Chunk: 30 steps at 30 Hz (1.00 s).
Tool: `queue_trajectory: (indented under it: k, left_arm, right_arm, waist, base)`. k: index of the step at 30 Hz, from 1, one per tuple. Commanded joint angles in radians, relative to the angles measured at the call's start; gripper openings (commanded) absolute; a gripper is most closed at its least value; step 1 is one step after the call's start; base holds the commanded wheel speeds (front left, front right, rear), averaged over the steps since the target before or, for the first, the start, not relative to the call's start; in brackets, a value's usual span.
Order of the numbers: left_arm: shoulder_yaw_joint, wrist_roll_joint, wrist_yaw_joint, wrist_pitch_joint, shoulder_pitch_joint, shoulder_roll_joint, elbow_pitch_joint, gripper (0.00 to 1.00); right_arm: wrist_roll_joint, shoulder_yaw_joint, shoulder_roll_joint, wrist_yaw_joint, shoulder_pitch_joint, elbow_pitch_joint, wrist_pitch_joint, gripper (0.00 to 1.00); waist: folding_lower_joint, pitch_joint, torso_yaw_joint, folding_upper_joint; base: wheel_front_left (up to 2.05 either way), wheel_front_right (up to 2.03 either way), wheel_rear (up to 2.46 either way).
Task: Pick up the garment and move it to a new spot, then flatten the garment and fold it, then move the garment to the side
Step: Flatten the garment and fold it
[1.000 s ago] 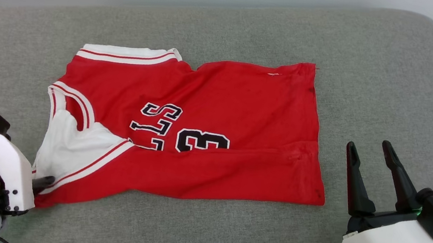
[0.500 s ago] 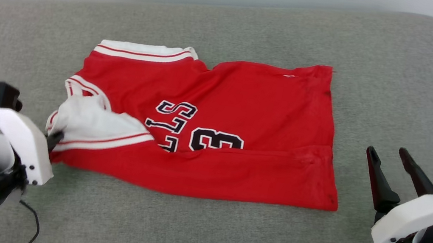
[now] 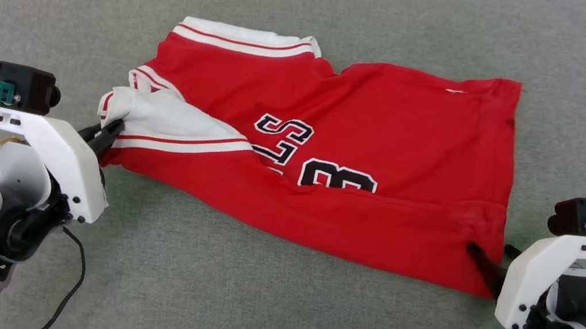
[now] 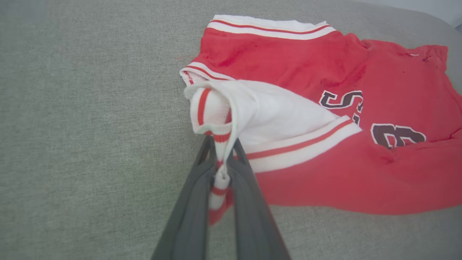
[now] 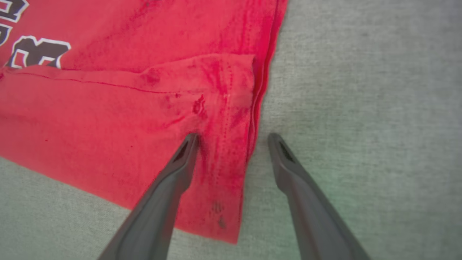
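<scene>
Head view: garment (image 3: pixel 366 140) lying partly folded on grey upholstery (image 3: pixel 248 309), neck end toward the robot's left and hem toward its right, with the near edge doubled over the lower part of the black lettering (image 3: pixel 322 163). I see the left gripper (image 3: pixel 110 132) at the white sleeve (image 3: pixel 172 117), but from here I cannot make out how its fingers stand. The right gripper (image 3: pixel 490 253) sits at the near hem corner, one dark tip showing on either side of the cloth edge.

Left wrist view: the detail that the head camera leaves unclear. Both fingers are pinched together on the striped trim (image 4: pixel 220 162) of the sleeve, which is bunched up, and a tail of trim runs down between them.

Right wrist view: jaws stand wide and grasp nothing. One fingertip (image 5: pixel 191 142) rests on the red cloth beside a line of stitching. The other lies on bare upholstery just beside the garment's side edge, so the gripper straddles that edge. Part of a black numeral (image 5: pixel 36 50) shows at the upper left.
</scene>
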Motion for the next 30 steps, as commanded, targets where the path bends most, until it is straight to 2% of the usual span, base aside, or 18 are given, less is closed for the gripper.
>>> queue_trajectory:
  k: [1,3,4,6,11,20,25,30]
  left_arm:
    - [0.001,0.006,0.006,-0.006,-0.011,-0.004,-0.005,0.00]
    - [0.000,0.005,0.005,-0.014,-0.006,-0.009,-0.007,0.00]
    - [-0.001,0.005,0.005,-0.017,-0.003,-0.010,-0.003,0.00]
    - [-0.001,0.001,0.004,-0.024,0.002,-0.018,0.002,0.00]
    - [-0.002,-0.003,0.000,-0.046,0.023,-0.029,0.024,0.00]
    - [0.008,-0.010,-0.004,-0.139,0.086,-0.062,0.056,0.00]
    - [0.012,-0.013,0.010,-0.178,0.149,-0.069,0.054,0.00]
    - [0.022,-0.024,0.045,-0.204,0.240,-0.060,0.025,0.00]
  right_arm:
    - [0.005,0.006,0.003,-0.001,-0.006,0.016,0.010,1.00]
    - [0.013,0.025,0.014,-0.001,-0.010,0.054,0.028,1.00]
    - [0.018,0.035,0.019,-0.001,-0.009,0.074,0.037,0.80]
    - [0.028,0.050,0.024,0.000,-0.008,0.105,0.043,0.00]
    - [0.030,0.056,-0.003,-0.001,-0.027,0.117,0.020,0.00]
    - [0.036,0.067,-0.044,-0.001,-0.032,0.051,-0.017,0.00]
    - [0.041,0.078,-0.060,-0.001,0.005,0.021,-0.025,0.00]
    - [0.055,0.099,-0.073,-0.001,0.060,-0.010,-0.030,0.00]
  waist:
    - [-0.0001,0.014,0.014,-0.0001]
    - [-0.0001,0.023,0.020,-0.0001]
    - [-0.0001,0.025,0.023,-0.0001]
    - [-0.0001,0.028,0.027,-0.0001]
    - [-0.0001,0.011,0.030,-0.0001]
    - [-0.0001,-0.089,0.025,-0.0001]
    - [-0.0001,-0.162,0.032,-0.0001]
    - [-0.0001,-0.234,0.040,-0.0001]
  base:
    - [0.00,0.00,0.00]
    - [0.00,0.00,0.00]
    - [0.00,0.00,0.00]
    - [0.00,0.00,0.00]
    - [0.00,0.00,0.00]
    - [0.00,0.00,0.00]
    - [0.00,0.00,0.00]
    - [0.00,0.00,0.00]
